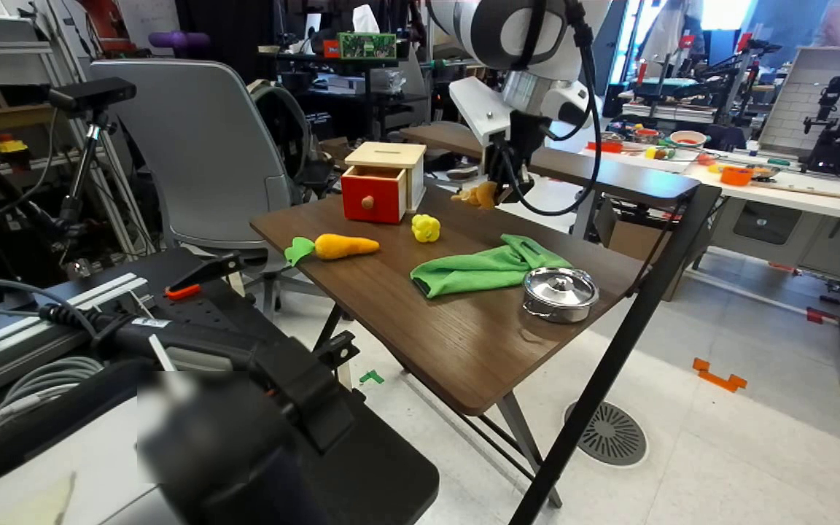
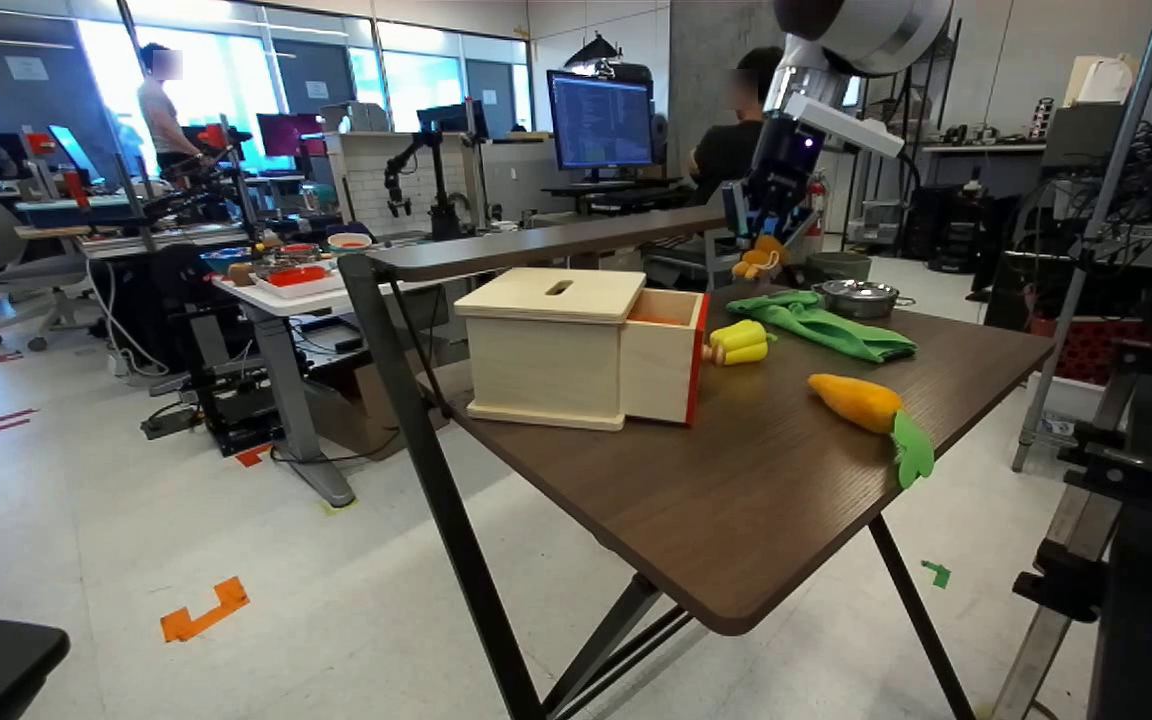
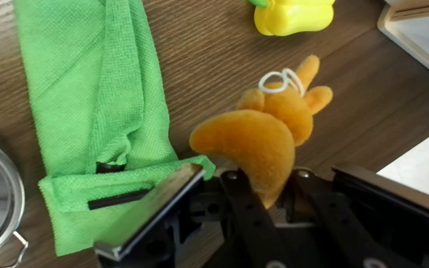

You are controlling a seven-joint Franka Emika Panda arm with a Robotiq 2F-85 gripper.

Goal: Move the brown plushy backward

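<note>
The brown plushy (image 3: 251, 137), an orange-brown soft toy with small ears and a white string loop, is pinched between the fingers of my gripper (image 3: 264, 176). Its narrow end sits between the two fingers and the rest sticks out past them. In both exterior views the plushy (image 1: 480, 195) (image 2: 762, 258) hangs from my gripper (image 1: 505, 191) (image 2: 754, 232), held above the far part of the table. The part of the plushy deep between the fingers is partly hidden.
The brown table (image 1: 420, 343) carries a green cloth (image 1: 489, 270), a lidded metal pot (image 1: 560, 294), a yellow pepper toy (image 1: 426, 228), a carrot toy (image 1: 343, 246) and a wooden box (image 2: 546, 365) with a partly open red-fronted drawer (image 1: 374, 194). A dark frame leg (image 1: 609, 357) stands at the table's edge.
</note>
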